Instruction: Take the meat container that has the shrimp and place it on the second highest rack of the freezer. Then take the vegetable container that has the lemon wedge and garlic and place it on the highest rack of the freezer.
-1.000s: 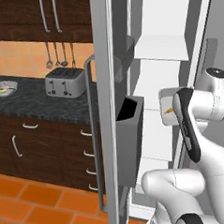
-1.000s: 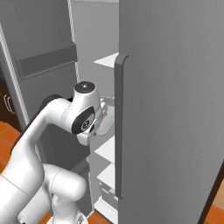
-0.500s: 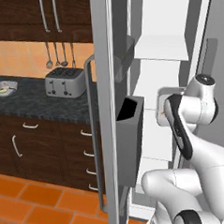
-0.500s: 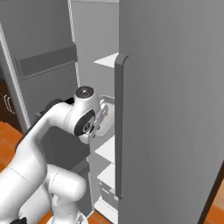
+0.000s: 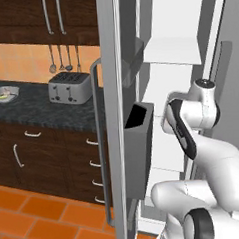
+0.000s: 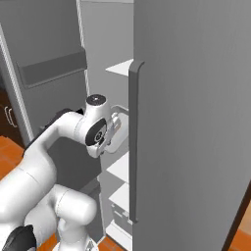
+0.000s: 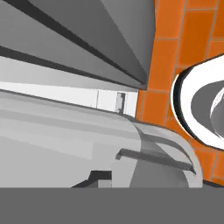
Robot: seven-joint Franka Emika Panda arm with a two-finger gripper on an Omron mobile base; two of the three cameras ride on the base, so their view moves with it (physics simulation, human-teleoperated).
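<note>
Inside the freezer (image 5: 182, 42), the tool's state cannot be told; withdrawing it should go straight back, clear of the second highest rack (image 5: 170, 53) edge and door bins (image 5: 139, 145).

Freezer (image 5: 115, 91) is standing open, tall grey unit, door swung out toward the base with a long vertical handle (image 5: 99, 143) and a dark grey bin (image 5: 138, 150) hanging on its inner side. White interior is showing 2 upper shelves: highest rack (image 5: 170, 51) sitting flat near the top, second highest rack (image 6: 120, 166) lying below it. Shrimp, lemon wedge, garlic: can't tell.
</note>
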